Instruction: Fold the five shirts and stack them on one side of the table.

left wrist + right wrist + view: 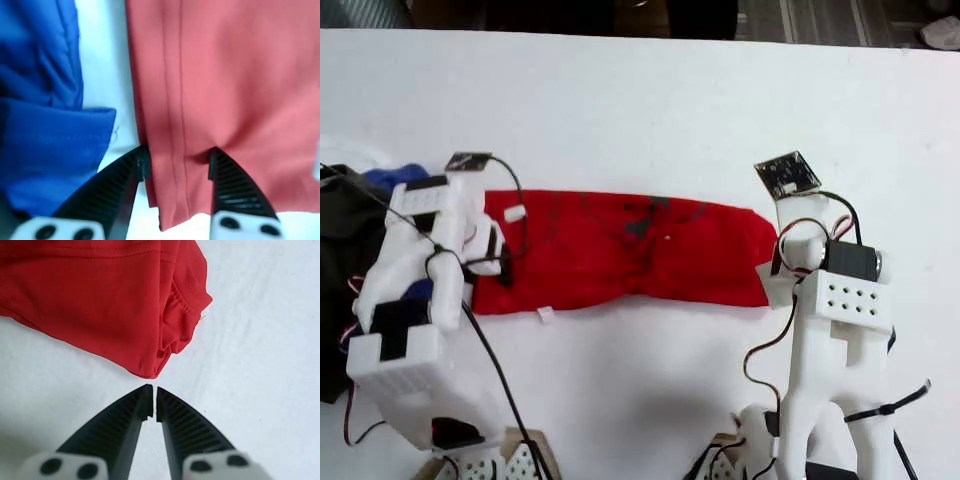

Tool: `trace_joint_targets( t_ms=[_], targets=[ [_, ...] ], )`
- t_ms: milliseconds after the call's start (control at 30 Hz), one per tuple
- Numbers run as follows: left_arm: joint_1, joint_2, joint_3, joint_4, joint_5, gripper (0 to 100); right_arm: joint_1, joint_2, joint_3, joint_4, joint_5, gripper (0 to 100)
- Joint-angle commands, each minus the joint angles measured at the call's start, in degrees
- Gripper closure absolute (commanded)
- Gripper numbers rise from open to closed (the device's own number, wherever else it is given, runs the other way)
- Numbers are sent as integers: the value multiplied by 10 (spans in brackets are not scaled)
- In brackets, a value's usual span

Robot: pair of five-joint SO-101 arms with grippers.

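Note:
A red shirt [630, 250] lies folded into a long band across the middle of the white table [650, 110]. My left gripper [498, 252] is at the band's left end. It [177, 164] stands open, its fingertips [141, 162] pressing down on the red shirt [240, 90] so that the hem edge lies between them and puckers. My right gripper [772, 272] is at the band's right end. Its [154, 405] fingers are shut with nothing in them, just short of the red shirt's [100, 300] corner.
A blue shirt [395, 178] lies bunched just left of the red one, close beside my left fingers [40, 125]. Dark clothing [340, 230] is piled at the table's left edge. Bare table stretches behind the red shirt and along the right side.

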Motion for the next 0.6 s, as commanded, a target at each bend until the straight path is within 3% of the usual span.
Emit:
trace_joint_targets(
  t_ms=[0,567],
  targets=[
    [-2,25,-33,-10,2,790,6,-22,-2,5,-4,978],
    [-5,-10,-44,36,-3,790,6,-18,-1,5,-4,978]
  ],
)
